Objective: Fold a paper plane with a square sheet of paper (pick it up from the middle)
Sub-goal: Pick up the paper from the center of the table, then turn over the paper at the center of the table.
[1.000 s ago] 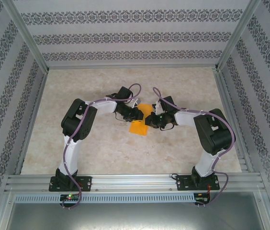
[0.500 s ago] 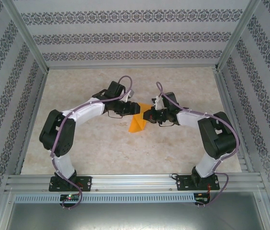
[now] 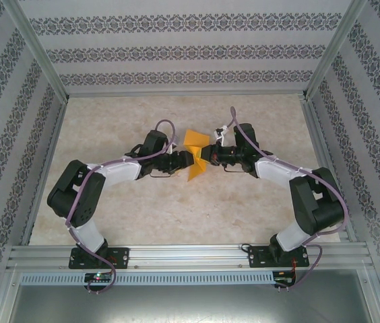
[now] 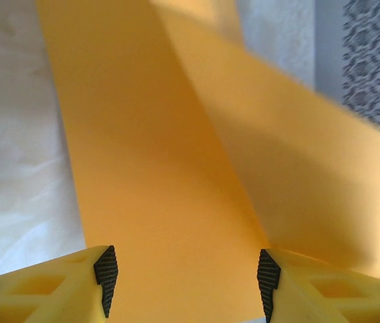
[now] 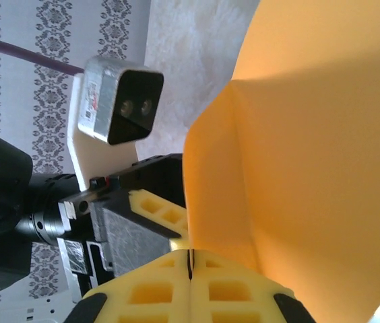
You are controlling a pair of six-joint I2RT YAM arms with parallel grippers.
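Above the table (image 3: 109,202), the orange sheet (image 3: 195,168) is clamped in the right tool (image 5: 190,259), left tool (image 4: 184,272) parted beside it.

The sheet of paper (image 3: 195,169) is plain bright orange and unmarked, a deeper orange where its folds are in shade. The tabletop (image 3: 176,208) is pale cream with faint marbling. The walls (image 3: 176,50) are white, striped with bands of dark grey floral ornament. The left arm (image 3: 116,171) and right arm (image 3: 277,168) are black and white, with purple cables (image 3: 165,123). The left claw (image 4: 184,286) is yellow with black ridged pads (image 4: 106,279); the right claw (image 5: 190,269) is the same yellow. The near rails (image 3: 190,254) are silver.
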